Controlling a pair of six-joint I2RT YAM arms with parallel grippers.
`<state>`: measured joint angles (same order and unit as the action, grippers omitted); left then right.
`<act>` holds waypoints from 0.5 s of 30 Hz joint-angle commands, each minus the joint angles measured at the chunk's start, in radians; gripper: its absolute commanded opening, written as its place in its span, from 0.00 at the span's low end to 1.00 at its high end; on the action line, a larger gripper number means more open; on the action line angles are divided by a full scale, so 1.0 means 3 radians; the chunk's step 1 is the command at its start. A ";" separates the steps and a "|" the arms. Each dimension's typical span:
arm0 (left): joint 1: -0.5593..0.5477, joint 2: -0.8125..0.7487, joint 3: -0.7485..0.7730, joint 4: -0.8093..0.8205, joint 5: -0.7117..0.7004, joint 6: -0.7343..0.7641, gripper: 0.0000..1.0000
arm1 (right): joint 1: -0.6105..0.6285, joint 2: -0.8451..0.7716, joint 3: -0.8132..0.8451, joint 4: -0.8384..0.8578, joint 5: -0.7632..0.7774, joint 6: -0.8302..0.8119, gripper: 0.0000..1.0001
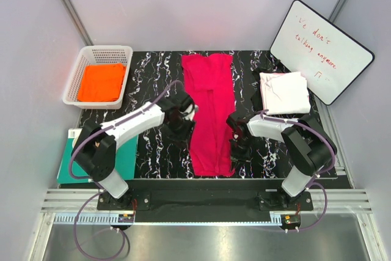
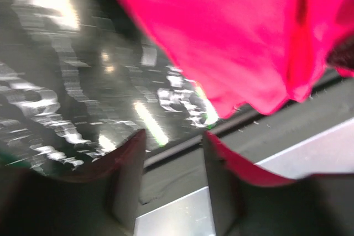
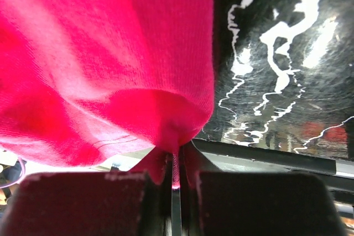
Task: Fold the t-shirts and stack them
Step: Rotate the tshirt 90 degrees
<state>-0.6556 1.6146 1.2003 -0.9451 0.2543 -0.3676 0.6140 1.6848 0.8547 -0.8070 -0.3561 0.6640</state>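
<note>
From above, the crimson-pink t-shirt [image 1: 211,114] lies as a long narrow strip down the middle of the black marbled table top [image 1: 153,77]. The left gripper [image 1: 185,126] sits at the shirt's left edge, about halfway along. The right gripper [image 1: 237,140] is at its right edge, a little nearer the arms. To the right of the pink shirt, at its far end, lies a folded white t-shirt [image 1: 283,91], with a whiteboard [image 1: 321,50] beyond it. Well to the left of the pink shirt, an orange t-shirt [image 1: 101,82] lies in a white basket [image 1: 104,49]. A teal-green board [image 1: 131,151] lies left of the shirt's near end.

The left wrist view is blurred. The left gripper [image 2: 174,161] has its fingers [image 2: 127,175] spread with only table showing in the gap, and the pink shirt [image 2: 243,37] lies on the table below them.

At the right wrist, the right gripper [image 3: 176,167] is pressed together on a bunched fold of the pink shirt [image 3: 110,70].
</note>
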 commanded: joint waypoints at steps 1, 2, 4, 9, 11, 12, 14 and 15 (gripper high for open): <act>-0.0361 -0.0044 -0.0064 0.0210 0.0160 -0.0155 0.41 | -0.0022 0.0070 0.0045 -0.0086 0.0420 -0.0101 0.00; -0.0417 -0.0023 -0.0074 0.0236 0.0160 -0.0166 0.37 | -0.0022 0.0065 0.0045 -0.0081 0.0425 -0.0112 0.00; -0.0575 -0.0003 -0.0120 0.0276 0.0160 -0.0216 0.33 | -0.0022 0.0070 0.0030 -0.0071 0.0425 -0.0112 0.00; -0.0882 0.0074 -0.0207 0.0466 0.0145 -0.0360 0.30 | -0.0022 0.0075 0.0020 -0.0071 0.0440 -0.0142 0.00; -0.0944 0.0145 -0.0253 0.0547 0.0150 -0.0431 0.29 | -0.0022 0.0060 0.0014 -0.0071 0.0440 -0.0147 0.00; -0.1000 0.0171 -0.0263 0.0578 0.0129 -0.0452 0.29 | -0.0027 0.0050 0.0014 -0.0071 0.0440 -0.0152 0.00; -0.1051 0.0262 -0.0304 0.0634 0.0109 -0.0508 0.29 | -0.0022 0.0029 0.0009 -0.0071 0.0440 -0.0153 0.00; -0.1087 0.0288 -0.0309 0.0645 0.0083 -0.0518 0.29 | -0.0022 0.0019 0.0004 -0.0071 0.0435 -0.0163 0.00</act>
<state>-0.9516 1.6638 1.1248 -0.8150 0.2794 -0.4763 0.6140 1.6882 0.8585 -0.8116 -0.3515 0.6460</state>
